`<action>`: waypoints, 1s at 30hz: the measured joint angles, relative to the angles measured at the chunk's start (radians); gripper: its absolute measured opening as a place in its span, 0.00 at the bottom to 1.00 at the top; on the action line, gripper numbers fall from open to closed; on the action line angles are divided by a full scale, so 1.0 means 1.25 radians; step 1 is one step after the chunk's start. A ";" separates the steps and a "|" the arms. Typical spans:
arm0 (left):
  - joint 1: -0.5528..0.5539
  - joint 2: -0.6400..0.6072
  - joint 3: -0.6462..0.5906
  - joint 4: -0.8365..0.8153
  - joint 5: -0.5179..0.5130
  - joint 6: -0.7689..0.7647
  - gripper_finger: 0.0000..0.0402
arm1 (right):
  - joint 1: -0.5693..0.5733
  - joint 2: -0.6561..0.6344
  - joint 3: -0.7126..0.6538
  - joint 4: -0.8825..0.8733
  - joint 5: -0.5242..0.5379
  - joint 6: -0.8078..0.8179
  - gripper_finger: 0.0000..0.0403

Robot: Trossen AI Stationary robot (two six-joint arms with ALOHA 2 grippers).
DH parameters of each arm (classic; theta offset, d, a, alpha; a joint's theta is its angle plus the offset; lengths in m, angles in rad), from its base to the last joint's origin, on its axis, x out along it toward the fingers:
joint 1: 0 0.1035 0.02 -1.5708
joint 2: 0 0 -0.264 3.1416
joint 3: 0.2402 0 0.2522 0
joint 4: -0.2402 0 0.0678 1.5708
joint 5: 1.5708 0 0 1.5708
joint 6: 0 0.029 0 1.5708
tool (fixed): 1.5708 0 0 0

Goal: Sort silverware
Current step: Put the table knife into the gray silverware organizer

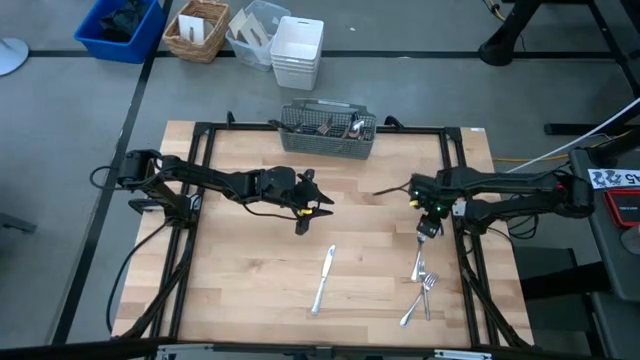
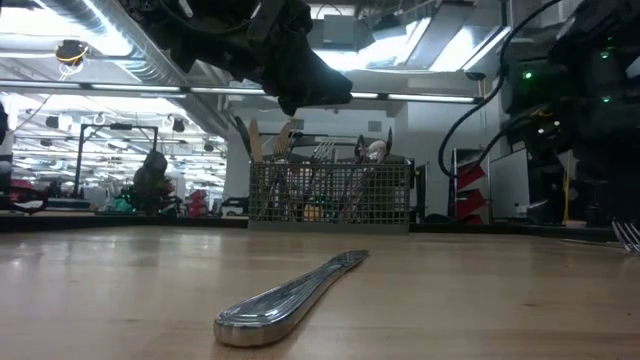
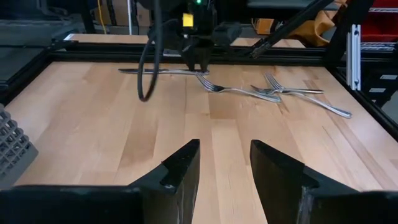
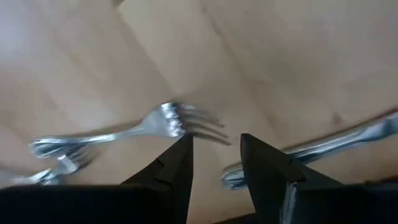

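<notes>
High view: pale wood-plank table (image 1: 250, 270) with a black frame around it. Grey wire-mesh caddy (image 1: 328, 131) at the far edge, shiny utensils standing in it. Left gripper (image 1: 303, 215) hangs over the table's middle, fingers apart, nothing between them. Right gripper (image 1: 428, 230) points down at the right side, just above the forks (image 1: 422, 280). A slim silver knife (image 1: 323, 279) lies flat near the front centre, well apart from the forks. The forks lie crossed in a loose cluster near the right front corner. Beyond the table: blue bin (image 1: 120, 27), woven basket (image 1: 197, 29), stacked white bins (image 1: 297, 50).

Low view: the knife (image 2: 290, 294) lies lengthwise toward the camera, rounded polished handle nearest. The caddy (image 2: 330, 190) stands behind it, a square mesh grid with fork tines and handles poking above the rim. Dark left arm overhead.

Left wrist view: two dark wedge-shaped fingers (image 3: 177, 171) spread, bare wood between them. Farther off, the right gripper (image 3: 196, 59) stands over the table; forks (image 3: 273, 91) lie beside it, tines curved, and a long thin piece (image 3: 163, 71) lies flat behind.

Right wrist view: dark fingers (image 4: 171, 165) apart, gripping nothing, just above a fork head (image 4: 177, 121) with splayed tines. A smooth handle (image 4: 323, 146) lies to one side, more fork pieces (image 4: 59, 155) to the other.
</notes>
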 joint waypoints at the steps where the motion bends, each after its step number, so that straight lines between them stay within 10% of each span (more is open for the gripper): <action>1: 0.000 0.000 0.000 0.001 0.000 0.003 0.33 | 0.017 0.000 0.000 0.003 0.020 0.007 0.34; 30: 0.000 0.000 0.000 0.001 0.000 -0.006 0.33 | 0.077 0.000 -0.063 0.126 0.038 0.089 0.24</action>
